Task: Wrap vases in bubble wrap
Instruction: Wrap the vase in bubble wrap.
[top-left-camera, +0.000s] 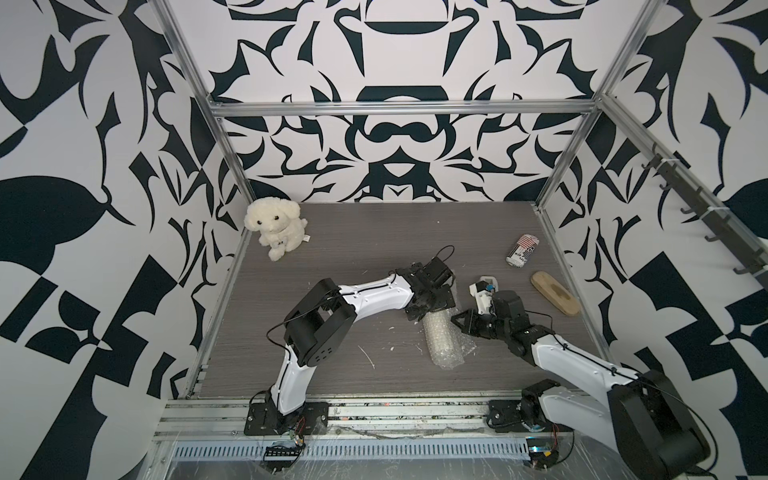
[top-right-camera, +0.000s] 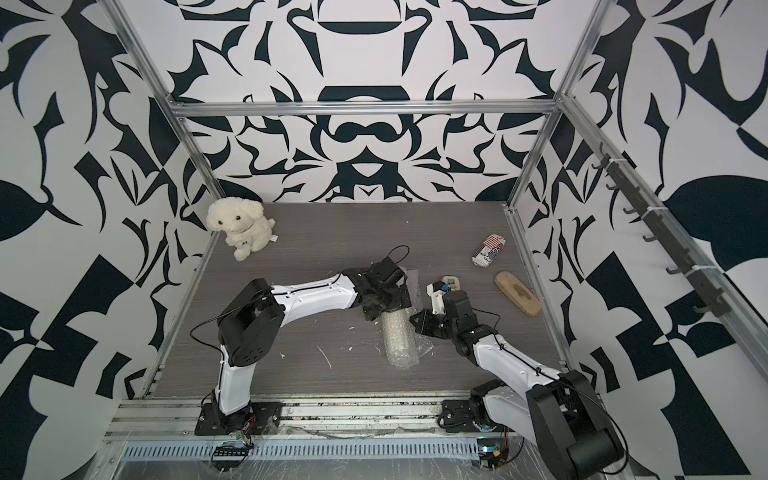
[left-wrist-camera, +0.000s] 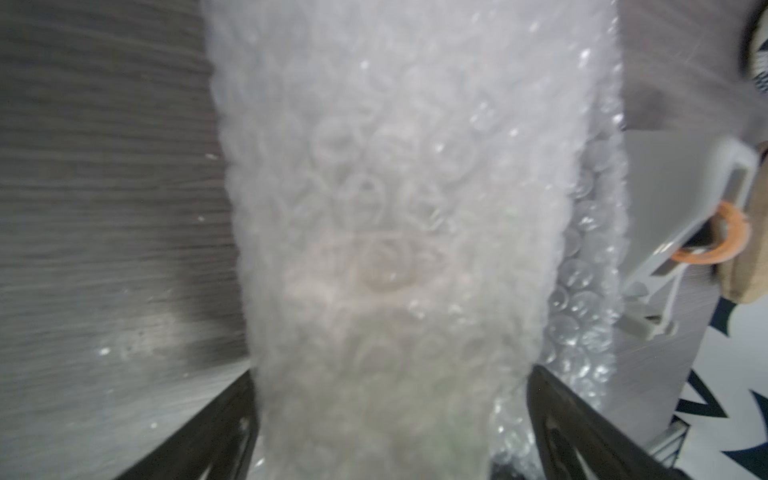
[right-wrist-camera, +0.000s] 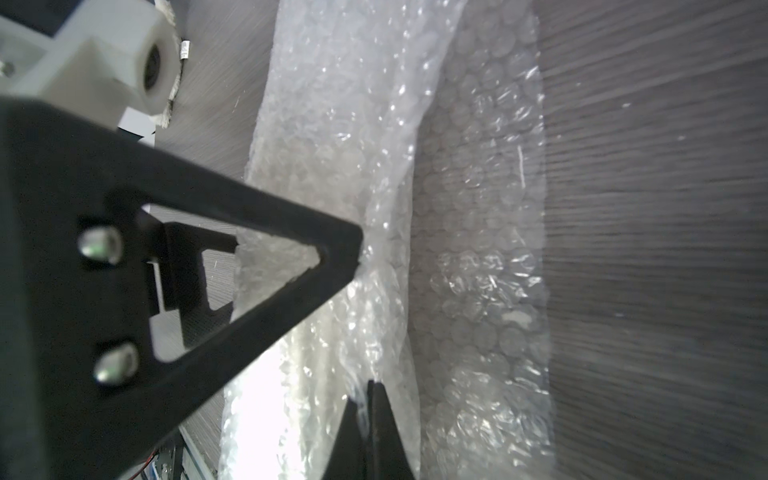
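Left claw (left-wrist-camera: 392, 370) agape astride bubble wrap (left-wrist-camera: 395, 187)

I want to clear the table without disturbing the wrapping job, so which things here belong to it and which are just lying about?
Belongs to the job: bubble wrap, rolled up; the vase, not visible, presumably inside the roll; tape dispenser, probably for sealing.
Just lying about: plush dog; striped can; wooden block.
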